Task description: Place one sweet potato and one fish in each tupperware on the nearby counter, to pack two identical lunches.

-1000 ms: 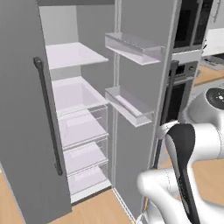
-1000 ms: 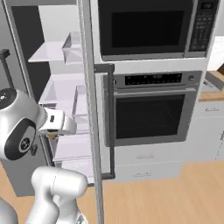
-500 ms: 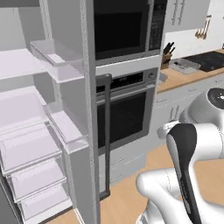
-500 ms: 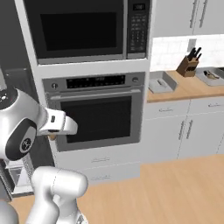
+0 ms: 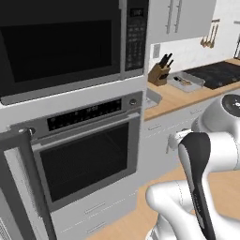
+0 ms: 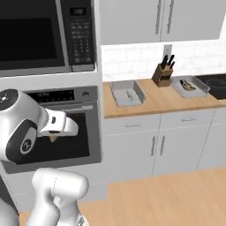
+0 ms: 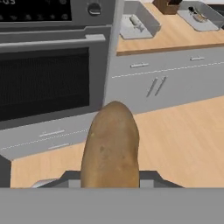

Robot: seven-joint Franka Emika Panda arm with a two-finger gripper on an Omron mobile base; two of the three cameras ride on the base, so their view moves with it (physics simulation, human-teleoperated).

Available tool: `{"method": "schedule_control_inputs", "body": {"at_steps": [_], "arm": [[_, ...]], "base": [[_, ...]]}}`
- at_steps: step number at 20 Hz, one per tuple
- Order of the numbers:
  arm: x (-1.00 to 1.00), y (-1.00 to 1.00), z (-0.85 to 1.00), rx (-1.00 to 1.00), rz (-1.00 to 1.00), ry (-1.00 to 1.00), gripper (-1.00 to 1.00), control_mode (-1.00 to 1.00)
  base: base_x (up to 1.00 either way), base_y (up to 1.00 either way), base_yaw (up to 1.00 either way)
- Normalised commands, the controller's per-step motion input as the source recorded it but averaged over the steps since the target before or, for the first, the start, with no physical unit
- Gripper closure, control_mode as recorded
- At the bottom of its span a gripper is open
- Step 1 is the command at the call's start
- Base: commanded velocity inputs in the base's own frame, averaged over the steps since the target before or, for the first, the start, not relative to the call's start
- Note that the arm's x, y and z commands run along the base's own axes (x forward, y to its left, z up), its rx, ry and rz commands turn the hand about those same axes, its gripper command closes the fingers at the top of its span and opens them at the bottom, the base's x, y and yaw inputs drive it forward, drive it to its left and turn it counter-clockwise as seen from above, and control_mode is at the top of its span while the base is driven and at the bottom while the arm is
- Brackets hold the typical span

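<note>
Held aloft in the pincer point(image 7: 110, 175): one brown sweet potato point(image 7: 111, 146), pinched at its lower end, standing lengthwise up the middle of the hand view, above pale wood floor point(image 7: 183, 131) and in front of the built-in oven point(image 7: 48, 78). Seen from the right base view as a small orange-brown lump point(image 6: 54, 138) poking out under the white hand, against the dark oven door point(image 6: 48, 137).

On the tan wooden surface point(image 6: 154, 102), two grey tupperware trays. Nearer tupperware point(image 6: 115, 90) at the surface's left end, hard by the oven column, with one small slender fish point(image 6: 129, 94) lying inside near its middle. Farther tupperware point(image 6: 179, 84) toward the surface's right end, just right of the knife block point(image 6: 163, 74), with small food items inside, an orange-brown piece among them, too small to sort out. Both trays apart from each other, with the knife block between and behind them at the back edge.

Past the farther tray, at the surface's right end, a black cooktop point(image 6: 216, 86). Behind the surface, white tile; below it, pale grey cabinet doors point(image 6: 154, 148) and drawers. Above the oven, a black microwave point(image 6: 39, 31) with its keypad on the right. In the left base view, same surface point(image 5: 183, 96) at right, knife block point(image 5: 158, 74) and farther tray point(image 5: 185, 81) along the back edge.
</note>
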Motion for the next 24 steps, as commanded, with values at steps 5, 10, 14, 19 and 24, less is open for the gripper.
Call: {"method": "schedule_control_inputs", "body": {"at_steps": [5, 10, 14, 19, 24], "arm": [[0.0, 0.0, 0.0, 0.0, 0.0, 0.0, 1.0, 1.0], [0.0, 0.0, 0.0, 0.0, 0.0, 0.0, 1.0, 1.0], [0.0, 0.0, 0.0, 0.0, 0.0, 0.0, 1.0, 1.0], [0.0, 0.0, 0.0, 0.0, 0.0, 0.0, 1.0, 1.0], [0.0, 0.0, 0.0, 0.0, 0.0, 0.0, 1.0, 1.0]], "base": [[1.0, -0.93, 0.1], [1.0, -0.77, 0.23], [1.0, -0.8, 0.28], [0.91, -0.7, 0.33], [0.52, -0.34, 0.43]]}}
